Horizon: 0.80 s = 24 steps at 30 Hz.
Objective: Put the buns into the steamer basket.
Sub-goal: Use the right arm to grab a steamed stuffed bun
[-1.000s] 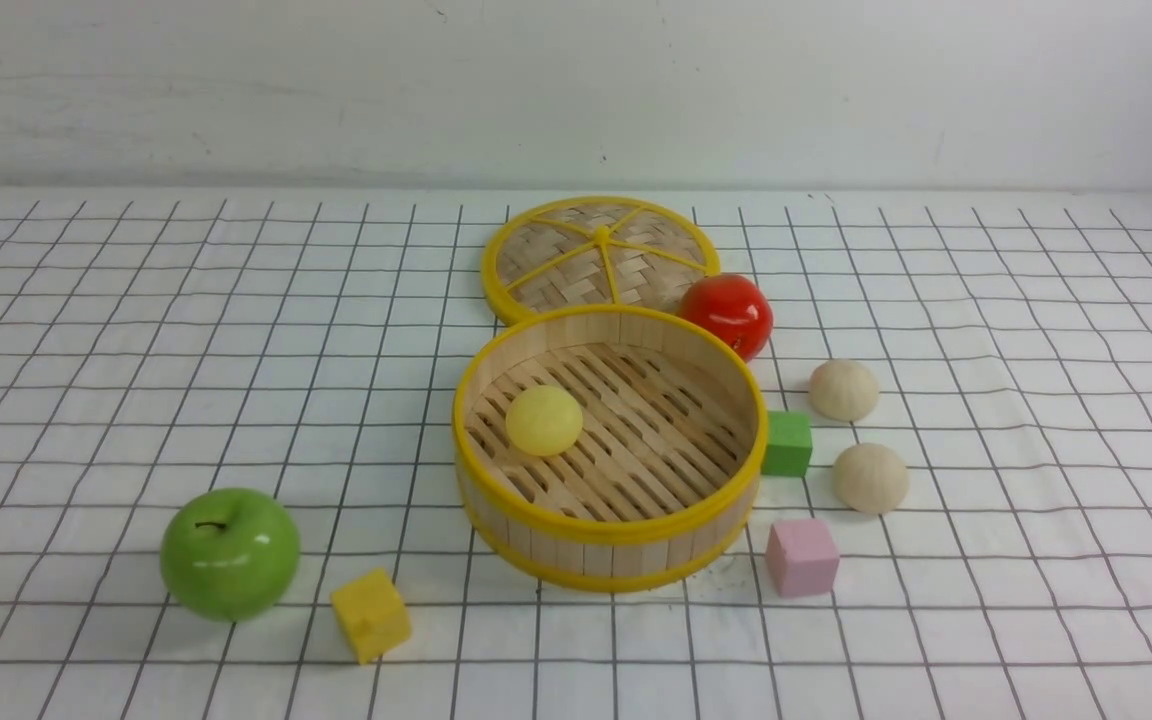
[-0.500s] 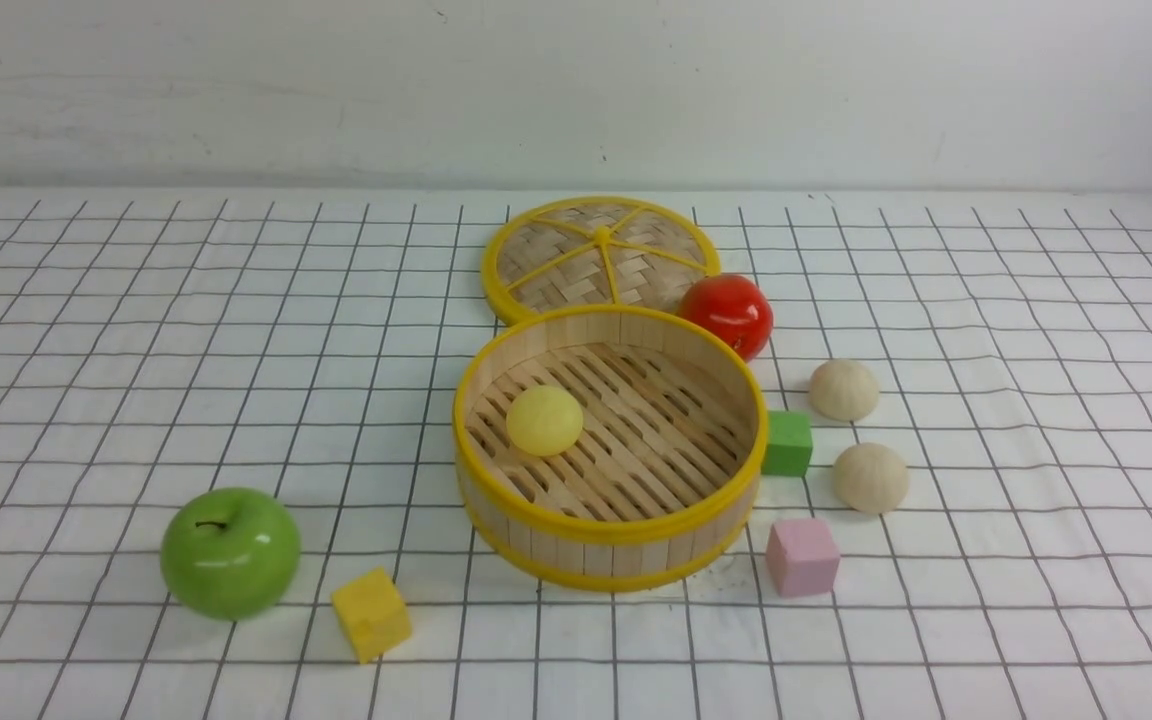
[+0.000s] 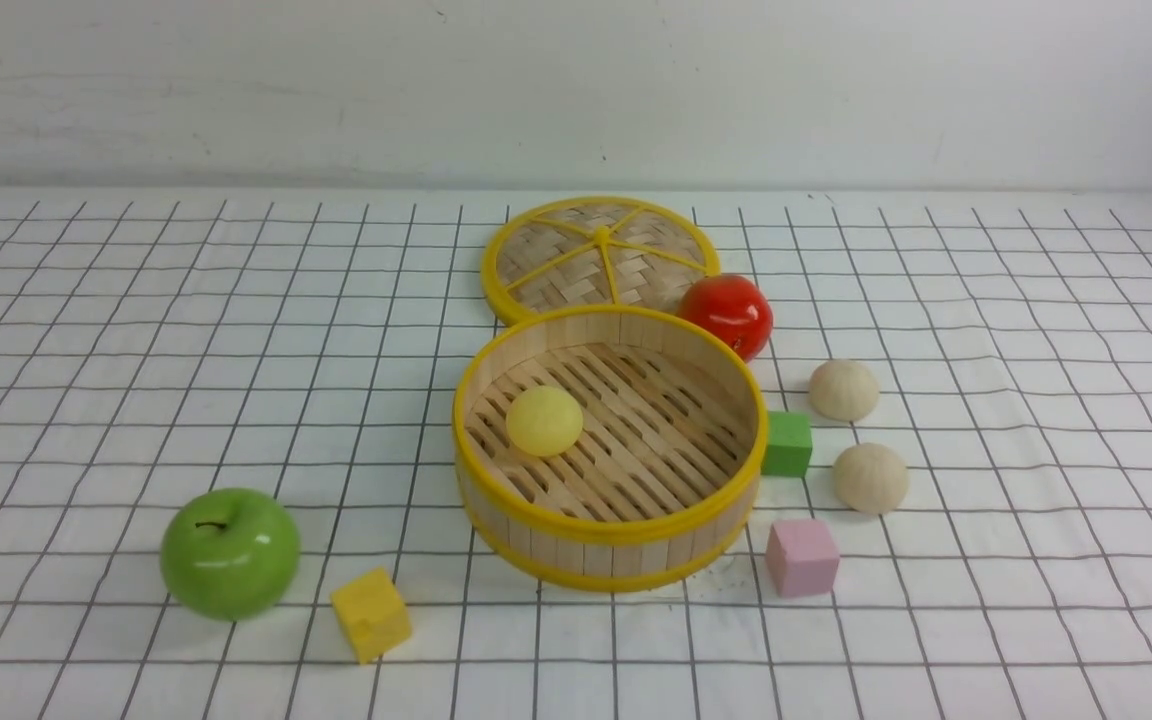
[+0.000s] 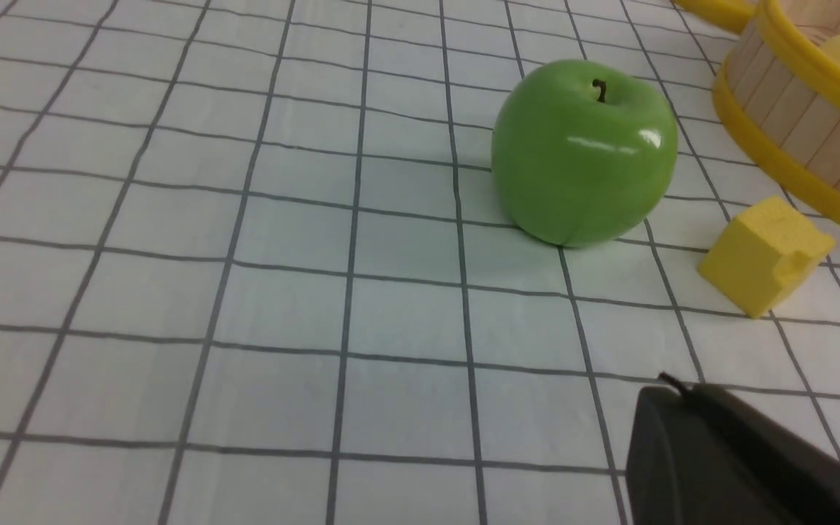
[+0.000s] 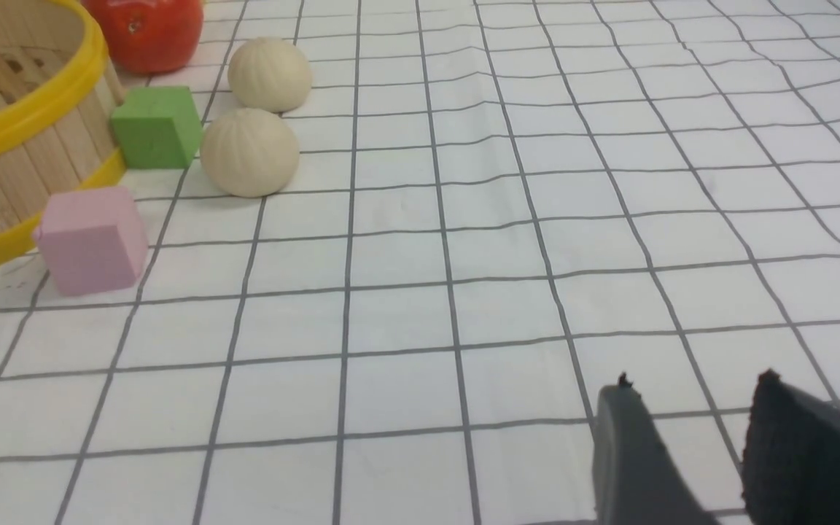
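Yellow bun inside steamer basket

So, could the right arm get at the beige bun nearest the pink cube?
Probably yes. The right pincer stands open, and only bare cloth lies between it and that bun. The pink cube and green cube sit on its other side.

Bright, even light from overhead falls on the white bench, and shadows under things are faint and soft. White glare streaks the green apple and the tomato. Both wrist views look slightly soft, and the right claw at the frame edge is out of focus.
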Available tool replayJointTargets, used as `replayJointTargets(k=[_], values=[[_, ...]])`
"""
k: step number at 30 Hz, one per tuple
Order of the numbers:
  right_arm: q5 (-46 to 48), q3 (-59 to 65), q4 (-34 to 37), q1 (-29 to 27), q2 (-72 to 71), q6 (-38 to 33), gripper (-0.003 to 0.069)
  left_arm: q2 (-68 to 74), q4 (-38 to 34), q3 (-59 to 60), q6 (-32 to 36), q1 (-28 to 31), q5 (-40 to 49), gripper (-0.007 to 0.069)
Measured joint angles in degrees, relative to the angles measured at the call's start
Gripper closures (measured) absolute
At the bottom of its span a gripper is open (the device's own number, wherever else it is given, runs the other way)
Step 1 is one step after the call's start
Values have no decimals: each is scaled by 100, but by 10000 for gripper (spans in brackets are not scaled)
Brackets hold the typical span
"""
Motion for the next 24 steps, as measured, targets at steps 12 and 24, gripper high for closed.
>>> replayJointTargets(k=[12, 24], values=[[-1415, 65, 329, 0, 0, 404, 418, -4, -2, 0, 0, 0, 0, 626], [-3545, -504, 1165, 0, 104, 1336, 418, -4, -13, 0, 0, 0, 0, 620]])
